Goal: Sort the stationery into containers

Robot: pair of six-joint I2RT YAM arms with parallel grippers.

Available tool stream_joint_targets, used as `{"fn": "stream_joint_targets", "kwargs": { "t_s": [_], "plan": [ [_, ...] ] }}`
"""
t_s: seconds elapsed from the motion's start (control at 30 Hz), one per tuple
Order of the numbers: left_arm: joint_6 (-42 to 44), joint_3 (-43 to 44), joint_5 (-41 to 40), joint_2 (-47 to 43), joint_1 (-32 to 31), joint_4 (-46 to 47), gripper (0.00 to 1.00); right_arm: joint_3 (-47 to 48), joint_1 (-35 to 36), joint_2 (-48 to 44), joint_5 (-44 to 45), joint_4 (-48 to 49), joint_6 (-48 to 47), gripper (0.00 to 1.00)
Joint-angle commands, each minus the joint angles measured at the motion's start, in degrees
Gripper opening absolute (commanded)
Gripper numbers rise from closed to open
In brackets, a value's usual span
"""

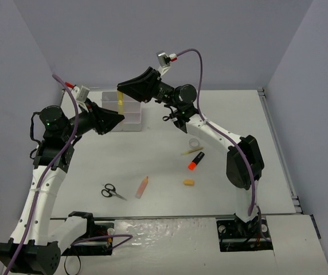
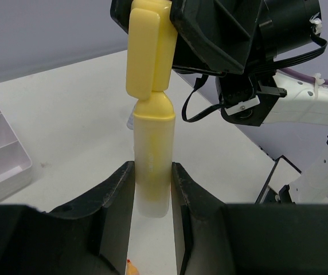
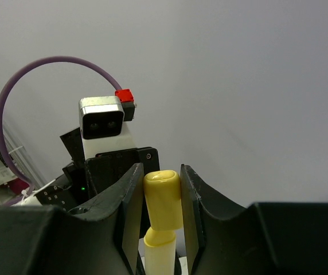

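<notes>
Nearest the arms, the black-handled metal scissors (image 1: 112,192) at 8 o'clock and the orange-and-black marker (image 1: 196,161) at 4 o'clock lie loose, not yet sorted. Farther off, toward 10 o'clock, the left gripper (image 2: 152,172) clamps the barrel of the yellow plastic marker (image 2: 152,137). The right gripper (image 3: 161,177) pinches its yellow cap (image 3: 162,192) from 12 o'clock, probably to seat or pull it, by the white plastic three-compartment block (image 1: 132,114).

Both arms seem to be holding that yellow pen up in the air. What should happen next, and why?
Probably the right gripper should let go of the cap. The left gripper clamps the body of the yellow marker, so one arm alone could likely lower it into the containers nearby.
</notes>
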Motion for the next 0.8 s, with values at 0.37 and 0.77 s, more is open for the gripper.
{"fn": "stream_joint_targets", "kwargs": {
  "t_s": [0.37, 0.77],
  "plan": [
    [-2.3, 2.0, 0.7, -2.0, 1.9, 10.5, 0.00, -1.7, 2.9, -2.5, -5.4, 10.6, 0.3, 0.00],
    [-5.7, 0.6, 5.8, -3.6, 2.8, 18.8, 0.00, -7.9, 2.6, -4.2, -11.8, 11.1, -1.2, 0.00]
  ]
}}
